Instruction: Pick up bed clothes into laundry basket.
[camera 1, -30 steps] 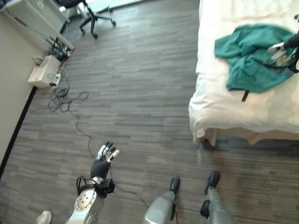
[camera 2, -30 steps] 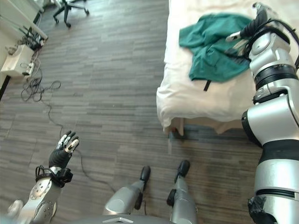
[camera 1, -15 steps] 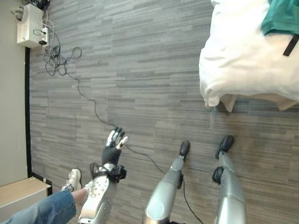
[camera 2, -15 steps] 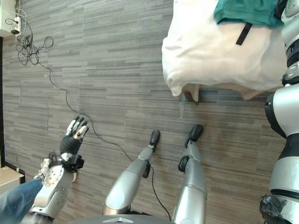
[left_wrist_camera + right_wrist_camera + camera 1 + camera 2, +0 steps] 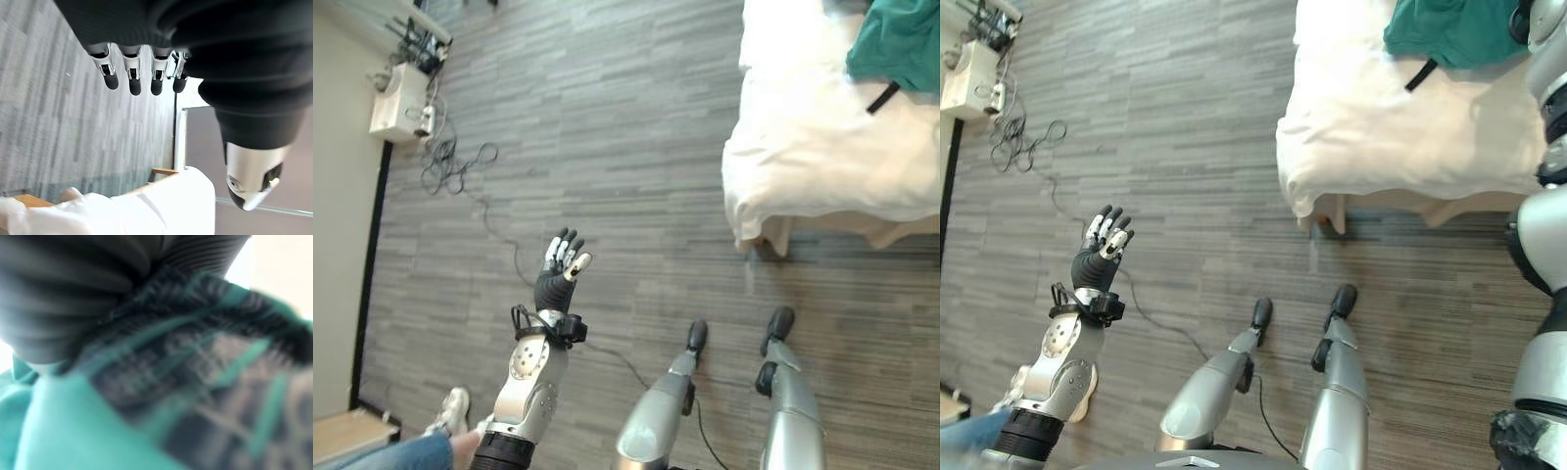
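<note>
While right hand [image 5: 98, 298] sits buried in crumpled teal cloth garment [image 5: 1449, 29] on white-sheeted bed [image 5: 1400, 127] (finger state unreadable) | gather a deep fold before lifting | left hand [image 5: 562, 269] idle, fingers straight.

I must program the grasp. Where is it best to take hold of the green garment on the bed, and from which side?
Probably grip the bunched folds of the green garment, coming down from above: it lies crumpled on the white bed, so the raised folds offer something to pinch.

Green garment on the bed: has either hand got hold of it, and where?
Cannot tell. The right hand is right against the green garment, fingers hidden. The left hand is open over the floor, holding nothing.
</note>
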